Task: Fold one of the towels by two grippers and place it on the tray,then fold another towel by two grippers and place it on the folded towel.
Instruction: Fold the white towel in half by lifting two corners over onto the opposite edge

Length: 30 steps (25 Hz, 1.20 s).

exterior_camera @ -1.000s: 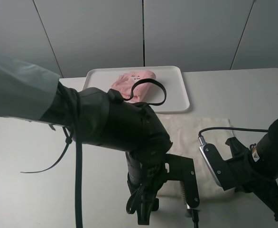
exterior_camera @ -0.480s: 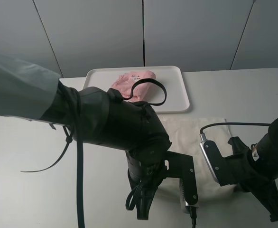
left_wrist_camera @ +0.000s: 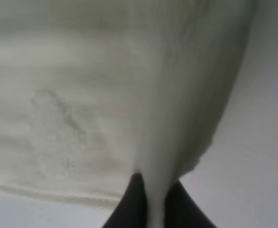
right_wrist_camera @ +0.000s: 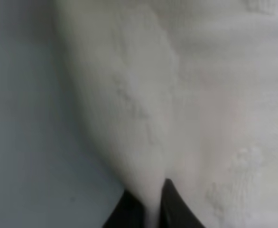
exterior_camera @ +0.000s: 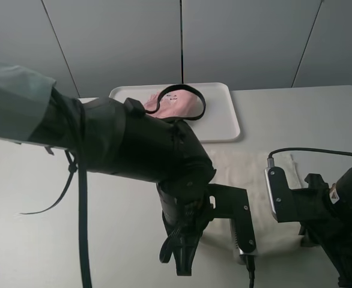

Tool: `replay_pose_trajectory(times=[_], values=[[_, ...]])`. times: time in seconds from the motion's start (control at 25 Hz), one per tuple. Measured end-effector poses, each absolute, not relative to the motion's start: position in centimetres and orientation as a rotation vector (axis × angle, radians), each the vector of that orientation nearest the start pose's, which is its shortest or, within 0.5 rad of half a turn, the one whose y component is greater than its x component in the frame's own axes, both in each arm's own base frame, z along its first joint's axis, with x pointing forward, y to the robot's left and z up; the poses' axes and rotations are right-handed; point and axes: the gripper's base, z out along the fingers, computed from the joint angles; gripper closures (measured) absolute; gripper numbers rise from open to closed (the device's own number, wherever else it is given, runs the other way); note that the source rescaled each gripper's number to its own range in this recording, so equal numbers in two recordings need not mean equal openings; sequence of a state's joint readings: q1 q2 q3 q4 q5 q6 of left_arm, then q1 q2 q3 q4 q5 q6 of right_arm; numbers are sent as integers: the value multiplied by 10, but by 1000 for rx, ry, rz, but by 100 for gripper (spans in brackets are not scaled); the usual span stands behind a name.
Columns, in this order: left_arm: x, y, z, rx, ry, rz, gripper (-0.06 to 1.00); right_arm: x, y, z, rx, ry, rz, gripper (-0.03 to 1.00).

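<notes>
While pinching a thin ridge of the cream towel in the left claw, grips the same cloth in the right claw too: fingers pressed together on terry on both sides, nothing spread. Probably holds the two near corners, though the blurred close-ups do not settle corner against edge. Shows cloth tenting up toward each pinch, with the rest of the cream towel lying flat on the desk, just in front of the tray and not on it. Finds the pink towel bunched on the tray, partly crossed by the left arm's cable.

Reads as the second half of the task: pink towel delivered, cream towel gripped for its fold, fold not yet made.

Calls next for lifting both pinches together, level and in step, carrying the near edge over to the far edge, then letting go. Calls after that for a fresh grip and a move onto the pink towel.
</notes>
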State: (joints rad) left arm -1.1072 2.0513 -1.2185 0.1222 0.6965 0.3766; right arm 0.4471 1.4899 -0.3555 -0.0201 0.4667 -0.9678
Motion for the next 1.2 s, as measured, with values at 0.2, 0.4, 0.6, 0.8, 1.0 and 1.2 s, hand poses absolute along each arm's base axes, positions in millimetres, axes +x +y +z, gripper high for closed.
replay_pose_trajectory(times=[0.2,0.4,0.6,0.8,1.0,1.2], values=[[176,-334,130,-2331,-2417,-7,93,147,70,130,-1804,2392,-56,95],[186,-331,143,-2220,-2587,45,93,145,69,147,-1567,2429,-57,95],[195,-327,154,-2090,-2749,99,93,144,68,160,-1392,2443,-44,95],[200,-329,164,-1983,-2905,188,93,145,69,163,-1233,2500,-17,95],[210,-325,166,-1869,-3008,196,93,151,68,165,-1034,2525,-25,95],[222,-321,168,-1775,-3110,229,93,157,66,168,-874,2524,-61,96]])
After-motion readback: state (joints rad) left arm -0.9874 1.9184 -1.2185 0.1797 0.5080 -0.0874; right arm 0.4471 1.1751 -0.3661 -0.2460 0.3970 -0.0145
